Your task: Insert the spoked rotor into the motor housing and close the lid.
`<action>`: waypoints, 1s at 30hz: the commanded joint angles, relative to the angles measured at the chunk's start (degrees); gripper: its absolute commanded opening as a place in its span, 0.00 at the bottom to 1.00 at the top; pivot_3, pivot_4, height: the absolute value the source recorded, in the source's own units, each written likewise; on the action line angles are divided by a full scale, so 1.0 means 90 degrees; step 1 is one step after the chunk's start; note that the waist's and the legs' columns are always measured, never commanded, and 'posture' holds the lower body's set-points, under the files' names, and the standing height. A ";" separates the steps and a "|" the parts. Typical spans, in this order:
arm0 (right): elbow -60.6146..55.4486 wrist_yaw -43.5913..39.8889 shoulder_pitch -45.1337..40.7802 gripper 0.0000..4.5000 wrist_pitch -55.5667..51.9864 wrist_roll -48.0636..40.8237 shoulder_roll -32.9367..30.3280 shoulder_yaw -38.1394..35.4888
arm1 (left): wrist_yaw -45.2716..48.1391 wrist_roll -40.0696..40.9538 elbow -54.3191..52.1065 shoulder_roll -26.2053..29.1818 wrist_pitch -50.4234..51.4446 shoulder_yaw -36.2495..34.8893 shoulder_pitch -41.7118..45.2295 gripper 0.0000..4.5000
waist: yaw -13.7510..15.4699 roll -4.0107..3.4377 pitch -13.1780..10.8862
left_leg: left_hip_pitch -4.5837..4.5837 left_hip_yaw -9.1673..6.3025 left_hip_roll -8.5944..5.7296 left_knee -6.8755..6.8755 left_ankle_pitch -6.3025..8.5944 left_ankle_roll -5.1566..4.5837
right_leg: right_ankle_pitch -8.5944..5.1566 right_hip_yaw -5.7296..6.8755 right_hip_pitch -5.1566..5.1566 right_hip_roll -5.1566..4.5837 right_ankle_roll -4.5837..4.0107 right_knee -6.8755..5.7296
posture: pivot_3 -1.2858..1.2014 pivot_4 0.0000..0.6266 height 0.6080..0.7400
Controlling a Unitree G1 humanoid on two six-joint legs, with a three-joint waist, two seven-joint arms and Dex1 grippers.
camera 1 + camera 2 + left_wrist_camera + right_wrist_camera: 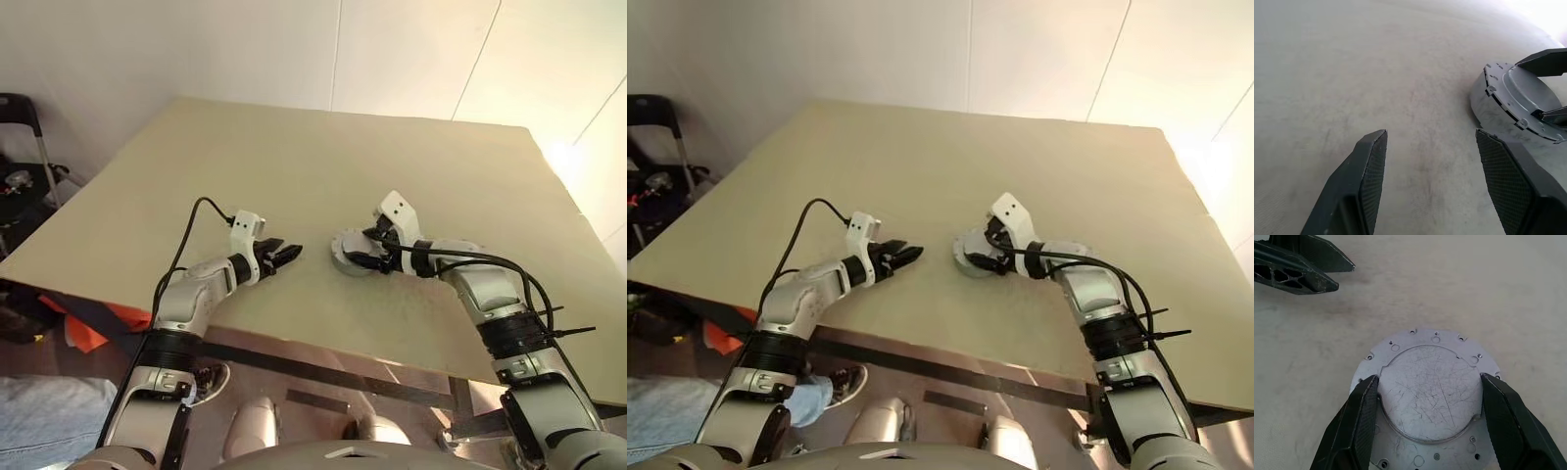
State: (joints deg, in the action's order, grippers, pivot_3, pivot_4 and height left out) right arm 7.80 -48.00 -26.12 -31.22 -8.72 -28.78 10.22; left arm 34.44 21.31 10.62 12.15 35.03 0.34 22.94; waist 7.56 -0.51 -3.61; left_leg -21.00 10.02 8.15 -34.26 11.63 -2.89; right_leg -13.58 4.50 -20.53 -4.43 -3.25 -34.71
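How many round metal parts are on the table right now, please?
1: a grey disc assembly near the table's front edge, held between the right gripper's jaws. The lid appears to be on it, so anything inside is hidden.

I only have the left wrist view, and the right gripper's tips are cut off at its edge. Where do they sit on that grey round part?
Observer: The right gripper is closed on the raised centre of the lid, one finger on each side.
Operator: Any windings or spokes showing?
Observer: None. The lid's scratched grey face covers the top of the motor housing.
Operator: Is my left gripper clear of it?
Observer: Yes. The left gripper is open and empty, apart from the housing, over the table.
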 commanded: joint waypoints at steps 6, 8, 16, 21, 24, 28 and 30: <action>-0.0470 -0.0098 0.0534 0.70 -0.0820 0.0216 -0.0645 0.0378 | -0.0023 0.0080 -0.0296 0.0006 -0.0007 -0.0060 0.0016 0.67 | 0.0134 -0.0002 0.0001 | -0.0004 -0.0002 -0.0023 0.0003 0.0012 0.0008 | -0.0017 -0.0004 0.0000 -0.0019 0.0026 0.0000 | 0.52 0.00 1.00; -0.0485 -0.0030 0.0525 0.70 -0.0857 0.0263 -0.0648 0.0438 | -0.0023 0.0080 -0.0299 0.0005 -0.0005 -0.0056 0.0014 0.67 | 0.0135 -0.0001 0.0002 | -0.0005 -0.0002 -0.0036 0.0004 0.0016 0.0002 | -0.0021 -0.0007 0.0002 -0.0031 0.0034 0.0001 | 0.52 0.00 1.00; -0.0697 0.0003 0.0424 0.70 -0.0989 -0.0088 -0.0514 0.0226 | -0.0009 0.0066 -0.0285 0.0030 -0.0014 -0.0052 0.0021 0.67 | 0.0128 0.0001 0.0003 | 0.0006 -0.0001 -0.0048 0.0004 0.0020 -0.0004 | -0.0024 -0.0006 0.0012 -0.0046 0.0040 0.0001 | 0.52 0.00 1.00; -0.1081 -0.0032 0.0303 0.70 -0.1236 -0.0380 -0.0487 -0.0002 | -0.0010 0.0063 -0.0301 0.0024 -0.0011 -0.0036 0.0023 0.67 | 0.0123 0.0002 0.0003 | -0.0003 -0.0001 -0.0048 0.0006 0.0023 -0.0001 | -0.0028 -0.0006 0.0006 -0.0046 0.0047 0.0002 | 0.52 0.00 1.00; -0.1246 0.0005 0.0236 0.70 -0.1389 -0.0472 -0.0480 -0.0101 | -0.0004 0.0055 -0.0300 0.0015 -0.0019 -0.0017 0.0029 0.67 | 0.0096 0.0002 0.0002 | -0.0014 0.0000 -0.0047 0.0009 0.0025 0.0004 | -0.0029 -0.0006 -0.0009 -0.0045 0.0047 0.0001 | 0.52 0.00 1.00; -0.1409 0.0052 0.0138 0.70 -0.1570 -0.0613 -0.0444 -0.0212 | 0.0021 0.0039 -0.0241 0.0006 -0.0052 0.0008 0.0060 0.67 | 0.0081 0.0001 0.0001 | -0.0014 0.0001 -0.0043 0.0011 0.0023 0.0009 | -0.0029 -0.0006 -0.0017 -0.0044 0.0047 -0.0004 | 0.52 0.00 1.00; -0.1389 0.0106 0.0105 0.70 -0.1566 -0.0580 -0.0442 -0.0187 | 0.0027 0.0033 -0.0228 0.0001 -0.0062 0.0017 0.0066 0.67 | 0.0077 0.0001 0.0001 | -0.0013 0.0001 -0.0043 0.0011 0.0023 0.0009 | -0.0029 -0.0006 -0.0016 -0.0044 0.0047 -0.0004 | 0.52 0.00 1.00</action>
State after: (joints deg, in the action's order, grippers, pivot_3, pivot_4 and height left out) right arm -3.23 -47.17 -24.47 -44.66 -13.40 -32.60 9.15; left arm 34.26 21.29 10.32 12.13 35.09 0.50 22.54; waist 8.25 -0.50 -3.59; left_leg -21.11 10.03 7.76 -34.16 11.84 -2.81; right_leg -13.84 4.44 -20.68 -4.83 -2.83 -34.75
